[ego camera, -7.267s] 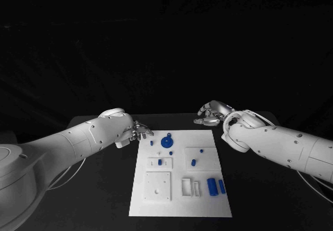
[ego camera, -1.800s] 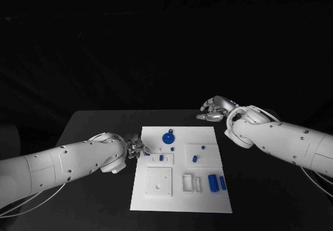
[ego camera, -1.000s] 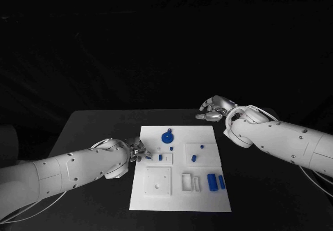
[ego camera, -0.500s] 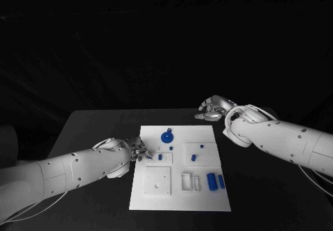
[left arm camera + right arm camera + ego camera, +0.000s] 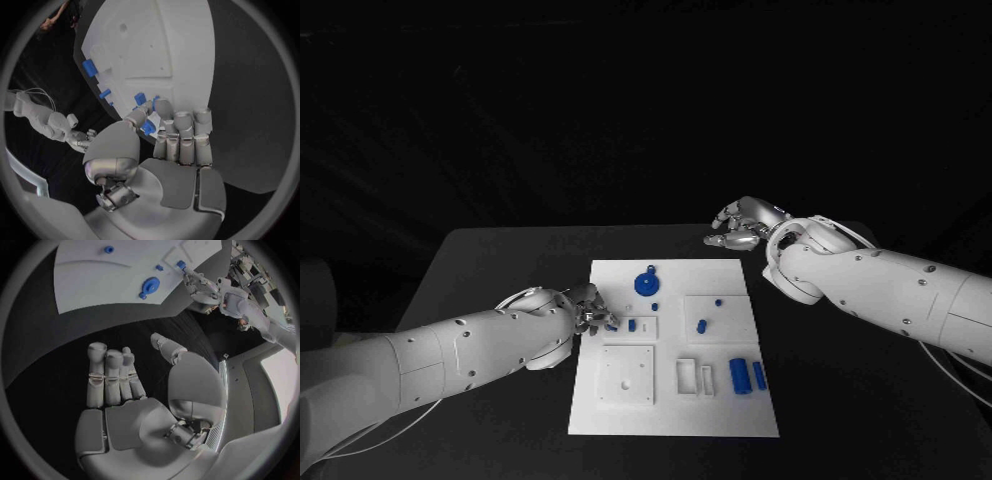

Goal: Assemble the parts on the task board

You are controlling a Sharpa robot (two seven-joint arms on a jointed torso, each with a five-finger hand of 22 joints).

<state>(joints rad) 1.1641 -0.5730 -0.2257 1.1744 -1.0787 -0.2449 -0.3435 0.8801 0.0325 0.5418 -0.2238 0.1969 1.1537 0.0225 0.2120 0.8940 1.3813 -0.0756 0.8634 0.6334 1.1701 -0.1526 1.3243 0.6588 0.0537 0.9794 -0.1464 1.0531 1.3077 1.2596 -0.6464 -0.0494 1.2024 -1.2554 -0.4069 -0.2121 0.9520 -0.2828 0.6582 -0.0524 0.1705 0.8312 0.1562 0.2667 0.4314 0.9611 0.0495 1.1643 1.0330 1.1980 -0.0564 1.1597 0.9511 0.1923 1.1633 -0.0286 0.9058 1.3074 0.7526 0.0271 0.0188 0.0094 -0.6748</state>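
Black table (image 5: 502, 260) under white task board (image 5: 668, 415), dark backdrop behind.

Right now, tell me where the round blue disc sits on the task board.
In the head view the round blue disc lies near the far edge of the task board, left of its middle, beyond the left hand and away from the right hand.

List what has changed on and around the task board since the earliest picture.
The left hand has drawn back from the far left corner of the task board to its left edge, where it now pinches a small blue part. The right hand stays beyond the board's far right corner, holding nothing. The round blue part and the two blue blocks have not moved.
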